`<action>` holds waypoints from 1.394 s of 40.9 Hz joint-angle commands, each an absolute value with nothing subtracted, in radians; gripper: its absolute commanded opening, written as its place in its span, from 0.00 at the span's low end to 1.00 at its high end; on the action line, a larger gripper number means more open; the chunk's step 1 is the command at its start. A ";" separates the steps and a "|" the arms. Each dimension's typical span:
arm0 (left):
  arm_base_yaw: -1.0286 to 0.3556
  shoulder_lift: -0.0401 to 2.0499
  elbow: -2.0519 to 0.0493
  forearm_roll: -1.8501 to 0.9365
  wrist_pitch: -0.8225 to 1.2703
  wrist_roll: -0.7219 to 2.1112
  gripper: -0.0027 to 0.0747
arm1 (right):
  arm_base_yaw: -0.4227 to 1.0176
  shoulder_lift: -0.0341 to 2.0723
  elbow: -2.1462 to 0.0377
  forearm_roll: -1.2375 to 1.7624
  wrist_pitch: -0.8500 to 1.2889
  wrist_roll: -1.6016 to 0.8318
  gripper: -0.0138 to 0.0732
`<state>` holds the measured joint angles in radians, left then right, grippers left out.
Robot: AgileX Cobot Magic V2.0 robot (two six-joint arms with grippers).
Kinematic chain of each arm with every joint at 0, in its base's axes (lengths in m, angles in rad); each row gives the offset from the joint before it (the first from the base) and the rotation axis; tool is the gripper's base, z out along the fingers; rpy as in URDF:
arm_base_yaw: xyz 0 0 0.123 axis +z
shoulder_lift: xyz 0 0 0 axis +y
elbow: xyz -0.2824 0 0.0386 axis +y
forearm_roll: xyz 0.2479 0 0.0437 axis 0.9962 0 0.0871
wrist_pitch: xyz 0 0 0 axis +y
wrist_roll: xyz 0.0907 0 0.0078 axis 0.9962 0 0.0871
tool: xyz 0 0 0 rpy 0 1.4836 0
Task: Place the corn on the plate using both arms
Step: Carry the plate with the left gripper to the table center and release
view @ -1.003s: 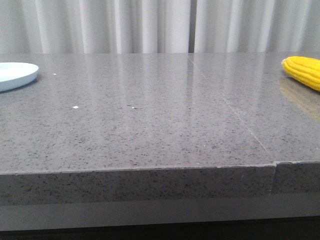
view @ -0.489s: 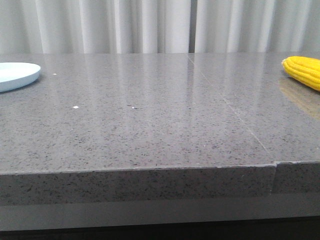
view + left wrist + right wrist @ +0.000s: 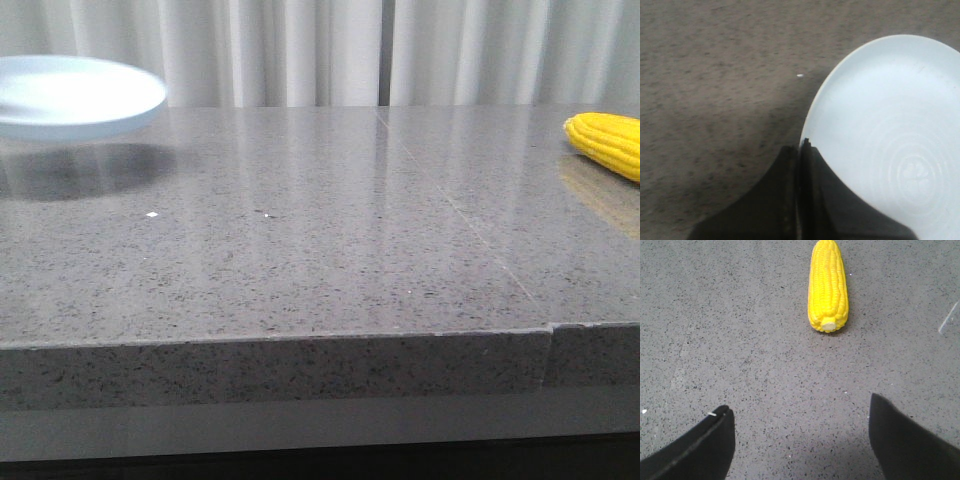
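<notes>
The pale-blue plate (image 3: 75, 96) hangs in the air at the far left of the front view, its shadow on the table below. In the left wrist view my left gripper (image 3: 801, 147) is shut on the rim of the plate (image 3: 890, 130). The yellow corn (image 3: 605, 140) lies on the table at the far right edge. In the right wrist view the corn (image 3: 827, 285) lies ahead with its pale cut end toward my right gripper (image 3: 800, 412), which is open, empty and well short of the cob. Neither gripper shows in the front view.
The grey speckled table (image 3: 320, 230) has a seam (image 3: 450, 210) running from the back toward the front right. White curtains (image 3: 300, 50) hang behind. The table's front edge (image 3: 280, 345) is near the camera.
The plate has risen off the table and moved right, held by my left gripper. The corn has not moved.
</notes>
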<state>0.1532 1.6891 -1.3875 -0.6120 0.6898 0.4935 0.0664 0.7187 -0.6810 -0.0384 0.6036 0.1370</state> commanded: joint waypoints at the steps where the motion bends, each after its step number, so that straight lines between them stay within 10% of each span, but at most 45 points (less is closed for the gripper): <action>1: 0.088 1.632 -1.419 -0.700 0.670 0.495 0.01 | 0.063 0.722 -0.715 -0.053 0.535 0.128 0.83; 38: -0.260 1.813 -1.419 -0.781 0.470 0.490 0.02 | 0.063 0.722 -0.715 -0.053 0.535 0.128 0.83; 49: -0.258 1.815 -1.419 -0.781 0.508 0.490 0.53 | 0.063 0.722 -0.715 -0.053 0.535 0.128 0.83; 57: -0.240 1.754 -1.419 -0.779 0.530 0.490 0.60 | 0.063 0.722 -0.715 -0.053 0.535 0.128 0.83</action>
